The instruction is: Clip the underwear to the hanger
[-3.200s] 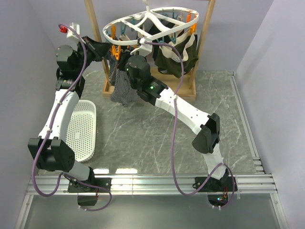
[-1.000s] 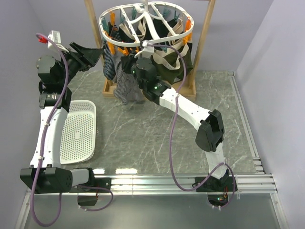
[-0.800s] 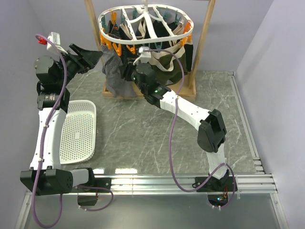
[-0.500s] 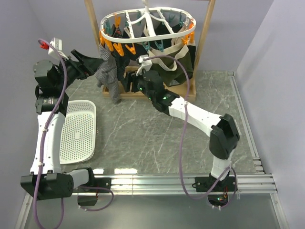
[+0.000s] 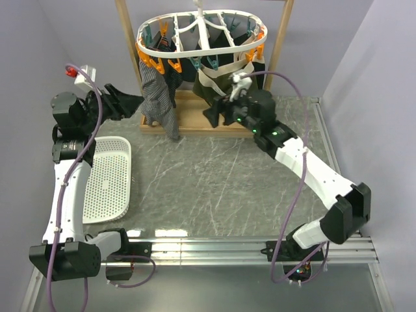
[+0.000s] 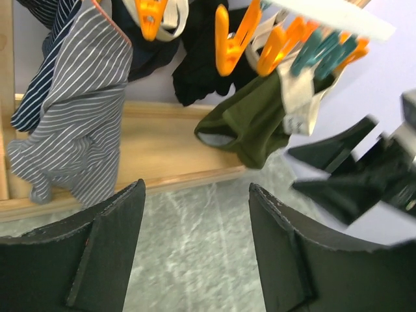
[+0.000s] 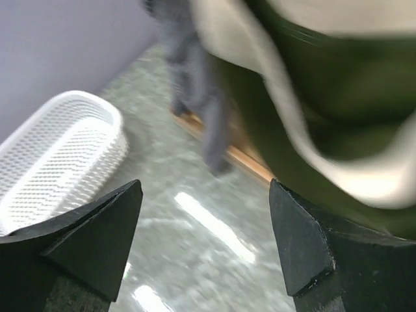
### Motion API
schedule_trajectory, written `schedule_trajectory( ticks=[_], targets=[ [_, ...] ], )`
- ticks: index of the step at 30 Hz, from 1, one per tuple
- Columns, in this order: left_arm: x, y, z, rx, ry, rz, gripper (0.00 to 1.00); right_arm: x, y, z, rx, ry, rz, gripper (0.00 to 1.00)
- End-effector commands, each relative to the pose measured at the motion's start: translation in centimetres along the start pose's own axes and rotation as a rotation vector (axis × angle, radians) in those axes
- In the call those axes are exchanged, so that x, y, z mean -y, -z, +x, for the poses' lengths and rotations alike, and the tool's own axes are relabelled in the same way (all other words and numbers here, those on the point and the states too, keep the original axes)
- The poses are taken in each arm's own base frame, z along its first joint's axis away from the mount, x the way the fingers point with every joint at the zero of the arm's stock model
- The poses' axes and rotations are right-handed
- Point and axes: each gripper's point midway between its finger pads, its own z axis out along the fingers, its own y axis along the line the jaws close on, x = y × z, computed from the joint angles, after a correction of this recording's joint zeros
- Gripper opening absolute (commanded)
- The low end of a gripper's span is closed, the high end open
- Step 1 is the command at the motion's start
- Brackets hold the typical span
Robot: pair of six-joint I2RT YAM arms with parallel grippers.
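The grey stone-look table (image 5: 214, 188) holds a tall wooden frame (image 5: 281, 45) at the back. A white plastic ring hanger with orange and teal clips (image 5: 195, 53) hangs in the frame. A white plastic basket with little holes (image 5: 110, 175) lies on the left. The light grey striped underwear (image 5: 158, 97) hangs from the hanger's left side, under orange clips. The left gripper (image 5: 133, 103) is close beside it, wide open and empty. The right gripper (image 5: 214, 116) is near the dark green pair (image 5: 221, 88), open and empty too.

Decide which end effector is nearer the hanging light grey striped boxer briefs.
Left: the left end effector is just beside the grey striped briefs; the right end effector is farther off, to their right.
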Motion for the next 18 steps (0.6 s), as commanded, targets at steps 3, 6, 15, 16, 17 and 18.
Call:
schedule_trajectory(
  ticks=[3, 6, 15, 16, 17, 18],
  targets=[
    [-0.7, -0.6, 1.5, -0.04, -0.15, 0.024, 0.68, 1.0, 5.2, -0.1, -0.044, 0.022, -0.025, 0.86],
    [-1.8, -0.8, 2.0, -0.017, -0.243, -0.042, 0.67, 2.2, 6.8, 0.3, -0.042, 0.006, 0.049, 0.86],
    [-0.9, -5.4, 4.9, 0.051, -0.496, -0.152, 0.65, 4.9, 7.2, 5.3, -0.105, -0.096, 0.142, 0.84],
    [-1.8, -6.3, 5.3, 0.053, -0.494, -0.209, 0.65, 5.1, 6.4, 5.5, -0.114, -0.104, 0.146, 0.84],
    [-0.6, -7.2, 5.6, 0.07, -0.497, -0.192, 0.64, 5.1, 6.1, 5.6, -0.117, -0.119, 0.146, 0.84],
    [-0.5, -7.8, 5.4, 0.087, -0.494, -0.208, 0.64, 5.3, 5.7, 5.7, -0.121, -0.128, 0.149, 0.84]
  ],
)
